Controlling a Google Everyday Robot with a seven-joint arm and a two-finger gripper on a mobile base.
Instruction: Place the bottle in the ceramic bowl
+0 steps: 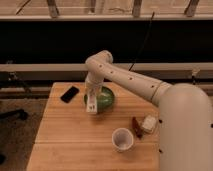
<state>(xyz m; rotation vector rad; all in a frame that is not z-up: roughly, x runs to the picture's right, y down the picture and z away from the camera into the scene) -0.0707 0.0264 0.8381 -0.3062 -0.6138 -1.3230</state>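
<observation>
The gripper [93, 100] is hanging at the left edge of the green bowl [103, 100], gripping the bottle [91, 104] upright, its base just over the wooden table [75, 130]. A white cup [122, 138] is sitting nearer the front.

The claw [92, 102], off-white like the arm, hangs at the left edge of the glossy green ceramic bowl [104, 100], at the pale bottle [92, 105] with green marks on its whitish label. The worktop [75, 135] is honey-coloured striped wood. A black phone [69, 94] lies far left; the cup [122, 139] near right is white.
</observation>
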